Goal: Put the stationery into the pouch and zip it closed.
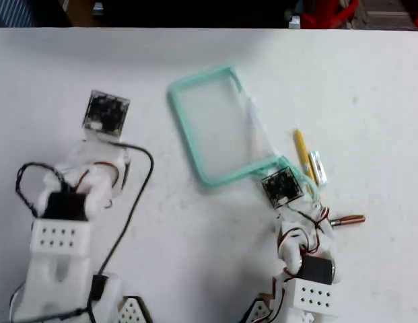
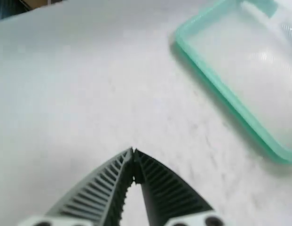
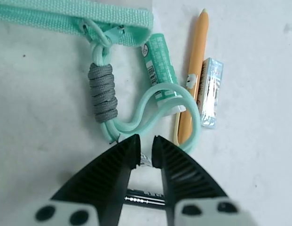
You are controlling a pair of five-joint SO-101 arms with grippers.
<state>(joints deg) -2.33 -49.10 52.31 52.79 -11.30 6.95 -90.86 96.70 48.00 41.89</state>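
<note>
The pouch point(image 1: 215, 124), clear with a mint green border, lies flat mid-table. Its zip pull, a mint cord with a grey wrap point(image 3: 102, 92), trails toward my right gripper point(image 3: 146, 143), which hovers just short of the cord loop, open by a narrow gap and holding nothing. Beside the loop lie a mint tube point(image 3: 160, 61), an orange pencil point(image 3: 195, 70) and a small eraser point(image 3: 209, 92). A dark pen point(image 3: 146, 197) lies under the right gripper's fingers. My left gripper point(image 2: 133, 153) is shut and empty, over bare table left of the pouch point(image 2: 221, 92).
A copper-coloured pen point(image 1: 348, 219) lies to the right of the right arm. The left arm point(image 1: 94, 155) and its black cable occupy the table's left front. White tabletop stretches open behind and to the right of the pouch.
</note>
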